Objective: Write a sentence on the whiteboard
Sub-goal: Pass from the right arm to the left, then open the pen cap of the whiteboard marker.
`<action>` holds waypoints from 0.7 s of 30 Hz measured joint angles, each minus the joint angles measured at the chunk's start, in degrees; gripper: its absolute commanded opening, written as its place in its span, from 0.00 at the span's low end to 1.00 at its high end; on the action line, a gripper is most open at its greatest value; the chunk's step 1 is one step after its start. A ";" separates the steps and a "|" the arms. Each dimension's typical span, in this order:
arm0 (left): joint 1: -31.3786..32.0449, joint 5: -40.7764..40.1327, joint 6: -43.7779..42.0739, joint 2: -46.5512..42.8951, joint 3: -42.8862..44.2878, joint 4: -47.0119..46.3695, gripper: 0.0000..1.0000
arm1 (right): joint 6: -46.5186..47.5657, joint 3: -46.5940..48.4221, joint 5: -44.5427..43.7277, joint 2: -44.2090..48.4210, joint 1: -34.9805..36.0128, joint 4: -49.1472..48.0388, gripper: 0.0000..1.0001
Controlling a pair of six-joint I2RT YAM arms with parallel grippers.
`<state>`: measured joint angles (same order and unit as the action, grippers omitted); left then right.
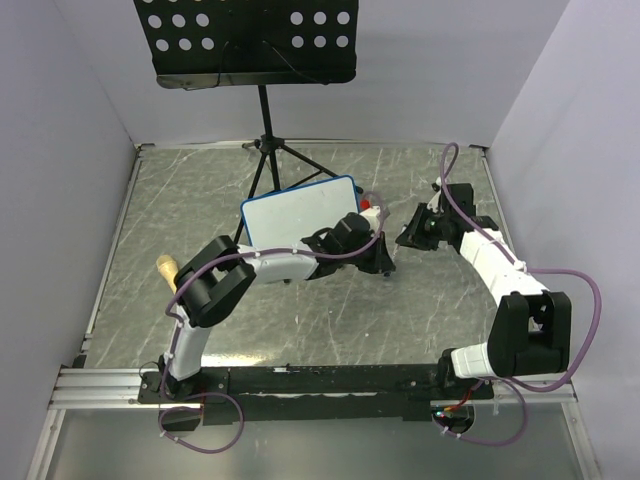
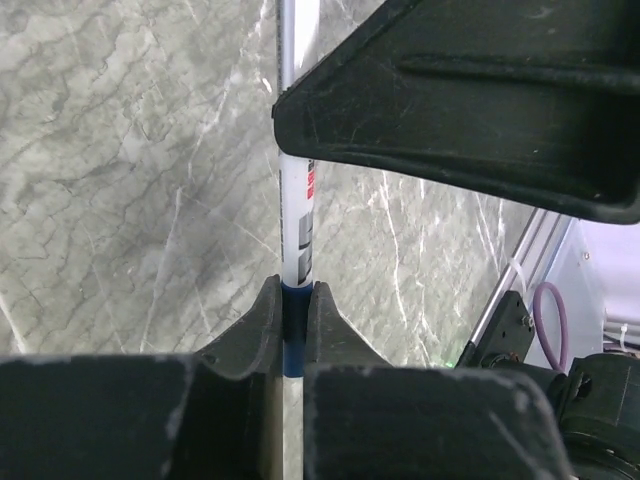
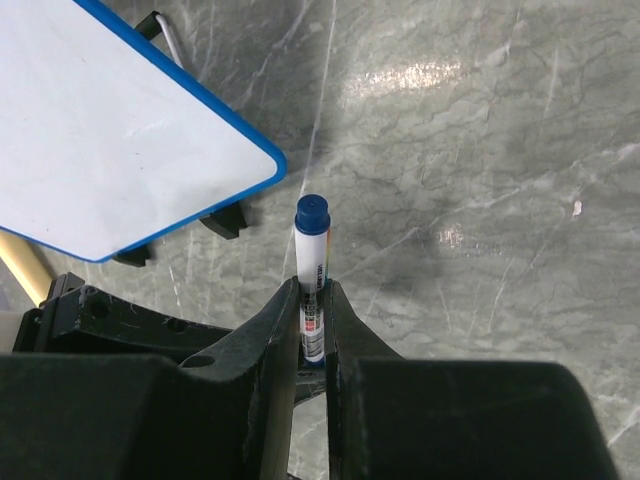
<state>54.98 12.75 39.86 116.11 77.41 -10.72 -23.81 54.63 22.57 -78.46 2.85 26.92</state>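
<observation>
– Closest to the lens, the left jaws: what are they on?
– Clamped on the blue end of the marker (image 2: 297,215); its white barrel runs away under the other arm's black housing.
– And the right jaws?
– Clamped on the marker's barrel, 1 blue cap poking past the tips.
– Where is the whiteboard (image 1: 298,212)?
– Standing on the counter (image 1: 330,330) on its black feet, just behind the left wrist, in front of the music stand (image 1: 250,40) legs.

The music stand's tripod (image 1: 268,165) stands just behind the whiteboard (image 1: 295,215). The left gripper (image 2: 293,300) and right gripper (image 3: 313,305), both clamped on one marker (image 3: 312,245), crowd its right end. Bare tabletop (image 1: 400,320) lies nearer the bases.
</observation>
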 measured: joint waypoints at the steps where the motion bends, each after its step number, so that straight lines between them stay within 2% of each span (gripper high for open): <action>1: 0.02 -0.02 -0.11 0.00 -0.02 0.02 0.01 | 0.02 -0.02 0.02 0.02 -0.02 -0.04 0.28; 2: 0.04 -0.02 -0.26 0.00 -0.02 0.02 0.01 | 0.31 -0.09 0.13 0.13 -0.02 -0.07 0.45; 4: 0.04 -0.07 -0.98 0.00 -0.04 0.24 0.01 | 1.05 -0.46 0.98 0.33 -0.02 -0.35 0.64; 5: 0.04 -0.15 -1.81 -0.09 -0.20 0.28 0.01 | 1.81 -0.57 1.62 0.46 -0.02 -0.37 0.80; 6: 0.09 -0.20 -2.75 -0.33 -0.59 0.46 0.01 | 2.60 -0.57 2.19 0.57 -0.02 -0.37 0.85; 11: 0.20 -0.50 -10.05 -5.70 -6.80 3.02 0.01 | 13.84 -0.55 9.55 2.51 -0.24 0.72 0.99; 16: 0.24 0.11 -19.85 -15.63 -13.33 7.76 0.01 | 28.20 -0.59 19.43 8.11 -0.90 4.94 1.00; 21: 0.24 3.58 -30.64 -25.05 -16.24 14.08 0.01 | 43.17 -0.48 28.76 15.54 -1.38 9.44 1.00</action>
<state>55.22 16.34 9.21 91.07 61.17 3.36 19.35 54.15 51.33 -62.92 1.48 36.36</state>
